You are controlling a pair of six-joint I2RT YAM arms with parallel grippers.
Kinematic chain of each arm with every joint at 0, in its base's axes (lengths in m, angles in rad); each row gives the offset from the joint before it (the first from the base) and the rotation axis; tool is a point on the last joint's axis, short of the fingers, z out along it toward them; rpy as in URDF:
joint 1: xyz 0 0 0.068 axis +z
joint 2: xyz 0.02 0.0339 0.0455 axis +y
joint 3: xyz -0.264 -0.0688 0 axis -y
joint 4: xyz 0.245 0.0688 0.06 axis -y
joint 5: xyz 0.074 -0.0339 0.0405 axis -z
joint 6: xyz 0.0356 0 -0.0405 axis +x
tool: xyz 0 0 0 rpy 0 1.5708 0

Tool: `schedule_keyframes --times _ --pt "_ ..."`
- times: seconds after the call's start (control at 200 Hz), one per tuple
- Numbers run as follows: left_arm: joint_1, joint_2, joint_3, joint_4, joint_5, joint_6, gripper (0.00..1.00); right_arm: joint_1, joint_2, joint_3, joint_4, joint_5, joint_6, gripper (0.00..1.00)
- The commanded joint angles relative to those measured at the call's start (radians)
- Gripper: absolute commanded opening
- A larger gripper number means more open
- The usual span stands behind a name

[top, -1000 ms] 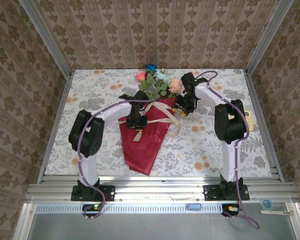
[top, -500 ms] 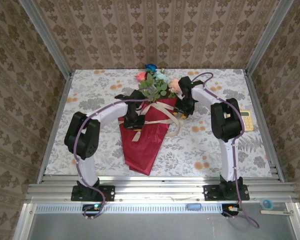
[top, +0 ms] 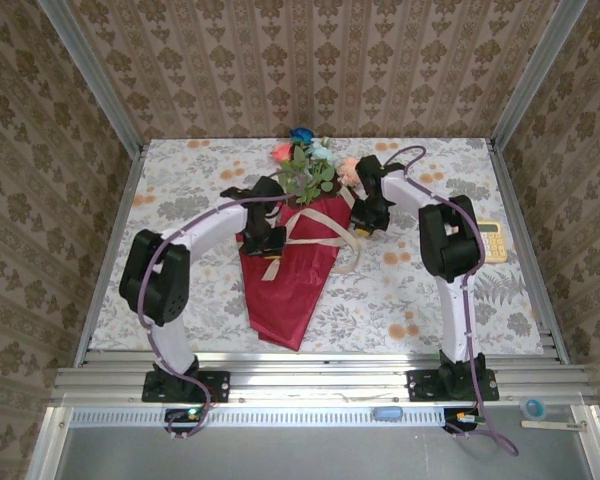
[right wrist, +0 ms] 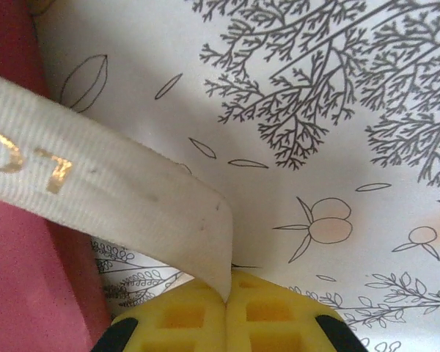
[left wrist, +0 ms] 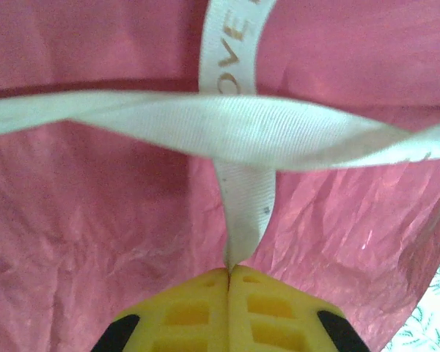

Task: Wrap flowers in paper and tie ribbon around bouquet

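While the bouquet [top: 292, 275] lay on the tabletop [top: 415, 295], the left tool [left wrist: 228, 273] pinched one ribbon [left wrist: 227, 128] end over the paper [left wrist: 95, 220] and the right tool [right wrist: 226, 297] pinched the other.

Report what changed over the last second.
The left arm's elbow swung outward to the left, and the left tool crept a little left and toward the far edge, drawing its ribbon end along. The right arm's elbow moved inward; the right tool dropped toward the tabletop and closed on its ribbon end. The bouquet lay where it was.
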Motion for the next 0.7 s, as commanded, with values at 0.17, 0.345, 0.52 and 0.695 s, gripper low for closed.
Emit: schedule_keyframes --times 0.17,0.345,0.52,0.695 --pt "0.262 -0.216 -0.121 -0.06 0.008 -0.003 0.0 -0.059 -0.13 -0.065 0.012 0.12 0.043 0.0" --pt "0.423 -0.25 -0.166 -0.072 -0.019 -0.002 0.0 -0.094 -0.187 -0.128 0.012 0.138 0.042 0.0" --pt "0.553 -0.229 -0.161 -0.065 -0.06 -0.012 0.0 -0.152 -0.204 -0.166 0.002 0.158 0.04 0.0" --pt "0.642 -0.177 -0.126 -0.085 -0.145 -0.011 0.0 -0.193 -0.195 -0.174 -0.005 0.165 0.025 0.0"
